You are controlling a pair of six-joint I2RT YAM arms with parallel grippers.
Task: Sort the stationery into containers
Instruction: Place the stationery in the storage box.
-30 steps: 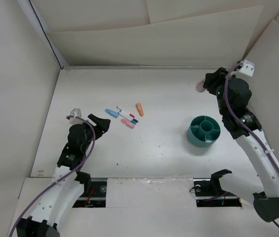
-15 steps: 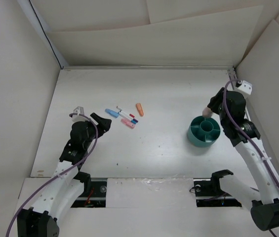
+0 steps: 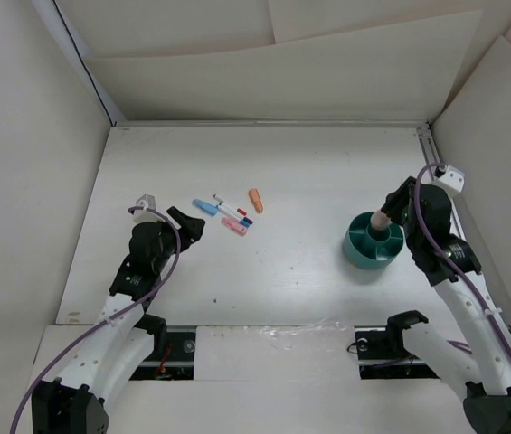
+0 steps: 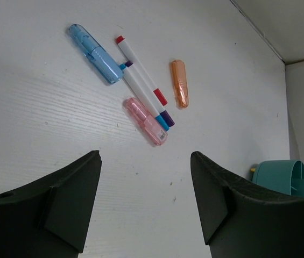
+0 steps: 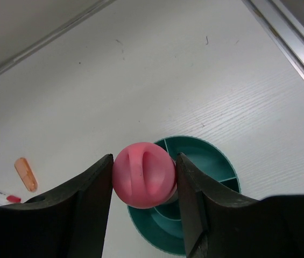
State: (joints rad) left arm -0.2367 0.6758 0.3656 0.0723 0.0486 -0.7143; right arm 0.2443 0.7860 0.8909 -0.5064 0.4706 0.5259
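A pink piece (image 5: 142, 174) (light, smooth, probably rubbery) is clamped across its middle by the right tool (image 3: 383, 218) above the teal cup (image 5: 216, 161); the left tool (image 4: 145, 199) is spread apart.

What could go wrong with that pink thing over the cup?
The right gripper holds a pink round-ended piece over the dividers of the round teal cup; dropped there, it might catch one and tip out. The thin white pens touch the pink translucent block, so the open left gripper could knock neighbours.
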